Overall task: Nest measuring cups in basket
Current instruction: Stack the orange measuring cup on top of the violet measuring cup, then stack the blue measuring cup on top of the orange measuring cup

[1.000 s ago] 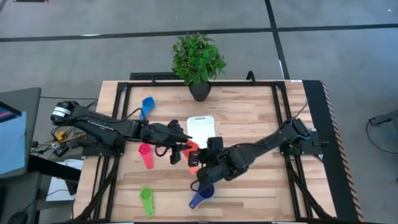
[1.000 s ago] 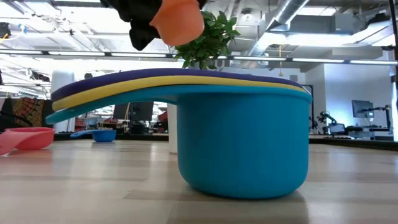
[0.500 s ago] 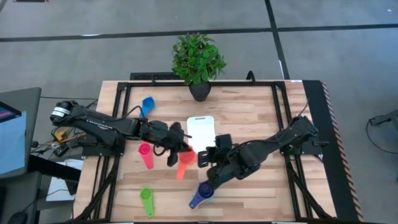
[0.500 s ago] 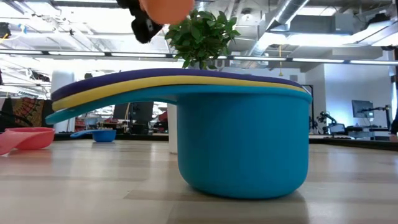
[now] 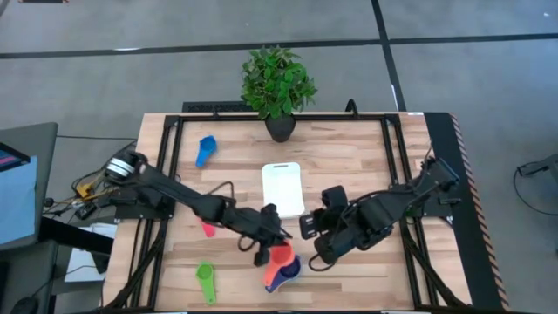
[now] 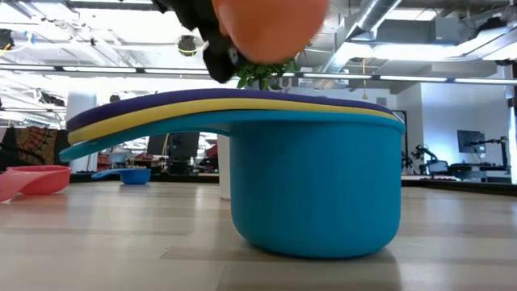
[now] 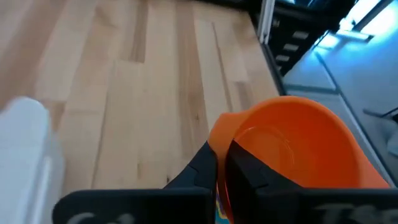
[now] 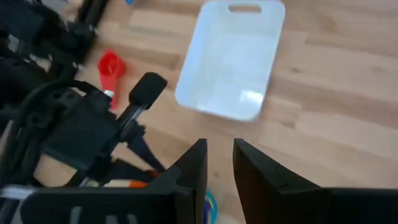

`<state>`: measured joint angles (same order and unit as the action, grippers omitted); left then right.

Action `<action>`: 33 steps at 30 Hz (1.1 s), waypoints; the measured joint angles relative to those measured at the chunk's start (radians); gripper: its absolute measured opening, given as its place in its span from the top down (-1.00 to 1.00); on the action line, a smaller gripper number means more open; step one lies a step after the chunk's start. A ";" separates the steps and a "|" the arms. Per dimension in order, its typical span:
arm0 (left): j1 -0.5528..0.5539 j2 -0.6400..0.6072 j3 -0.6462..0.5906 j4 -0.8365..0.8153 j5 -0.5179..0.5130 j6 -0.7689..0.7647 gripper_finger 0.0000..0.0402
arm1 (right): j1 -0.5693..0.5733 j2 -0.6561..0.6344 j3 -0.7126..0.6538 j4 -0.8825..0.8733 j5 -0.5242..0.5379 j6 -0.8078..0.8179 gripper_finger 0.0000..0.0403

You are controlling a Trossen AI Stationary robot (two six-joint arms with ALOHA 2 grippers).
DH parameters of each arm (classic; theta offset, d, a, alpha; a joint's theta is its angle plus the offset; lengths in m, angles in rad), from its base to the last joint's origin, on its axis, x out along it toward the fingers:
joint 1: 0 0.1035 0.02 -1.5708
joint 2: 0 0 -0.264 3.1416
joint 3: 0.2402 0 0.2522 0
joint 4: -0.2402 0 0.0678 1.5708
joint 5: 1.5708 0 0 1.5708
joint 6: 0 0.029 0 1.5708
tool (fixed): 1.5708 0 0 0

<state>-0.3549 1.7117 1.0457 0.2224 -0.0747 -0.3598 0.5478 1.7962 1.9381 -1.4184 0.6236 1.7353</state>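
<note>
Tabletop: L jaws (image 7: 221, 165) gripping orange cup (image 7: 292, 146)

A robotics lab or open industrial workspace — the low view shows exposed ceiling ducts (image 6: 380, 16), strip lights and a far workstation with monitors (image 6: 477, 141). From above, a butcher-block table (image 5: 349, 166) in a black metal frame (image 5: 397, 157) stands on grey concrete floor (image 5: 131, 70) — a potted plant (image 5: 277, 83) at its upper edge.

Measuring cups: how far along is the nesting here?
Done: purple and yellow cups sit inside the teal cup, out on the table. In hand: the left claw grips the orange cup above that stack. Left: pink, green and blue cups lie loose, and the white basket holds none. The right claw waits, open.
</note>
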 joint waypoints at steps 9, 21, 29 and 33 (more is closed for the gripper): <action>-0.020 0.117 0.045 0.015 0.010 0.002 0.97 | 0.108 0.008 0.000 -0.019 -0.075 0.103 0.49; -0.021 0.129 0.047 0.013 0.009 0.109 0.70 | 0.220 0.008 0.000 -0.072 -0.049 0.316 0.49; -0.019 0.163 0.051 0.019 0.117 0.110 0.55 | 0.211 0.008 -0.001 -0.086 -0.048 0.318 0.49; -0.015 0.139 0.075 -0.016 0.116 0.101 0.53 | 0.210 0.008 -0.001 -0.095 -0.049 0.313 0.49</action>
<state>-0.3697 1.8510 1.1206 0.2068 0.0410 -0.2586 0.7574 1.8042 1.9373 -1.5130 0.5751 2.0486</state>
